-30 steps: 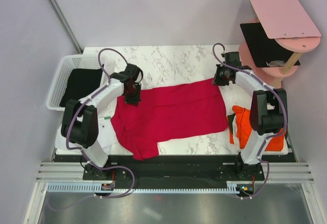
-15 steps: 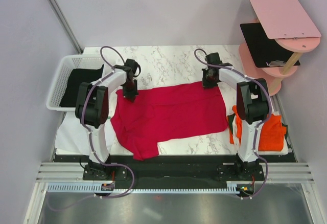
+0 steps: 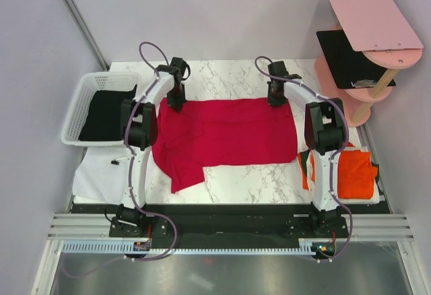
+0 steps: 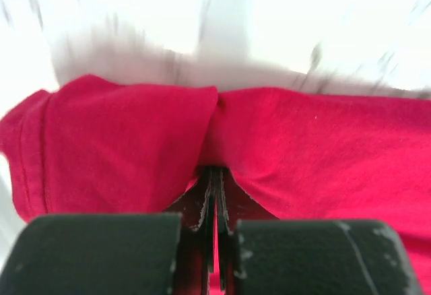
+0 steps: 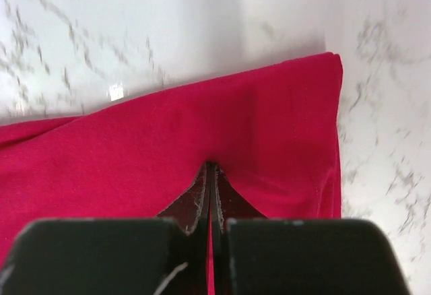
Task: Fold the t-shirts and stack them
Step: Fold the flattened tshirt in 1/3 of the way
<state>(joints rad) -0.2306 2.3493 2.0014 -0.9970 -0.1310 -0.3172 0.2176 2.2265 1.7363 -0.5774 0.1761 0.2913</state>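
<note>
Broadly, the white marble desk (image 3: pixel 229 79) carries a crimson red t-shirt (image 3: pixel 229 133) spread flat across its middle, with one sleeve trailing toward the near left. Folded bright orange-red t-shirts (image 3: pixel 353 174) lie at the desk's right edge, and a black t-shirt (image 3: pixel 104 113) sits in the white plastic mesh basket (image 3: pixel 77 103) at the left. The left fingers (image 4: pixel 210 197) are closed and pressing down on top of the crimson shirt near its far left corner. The right fingers (image 5: pixel 210 187) are likewise closed and pressing on top of it near its far right corner.

Crimson t-shirt (image 3: pixel 229 133), white grey-veined table (image 3: pixel 222 79)
</note>
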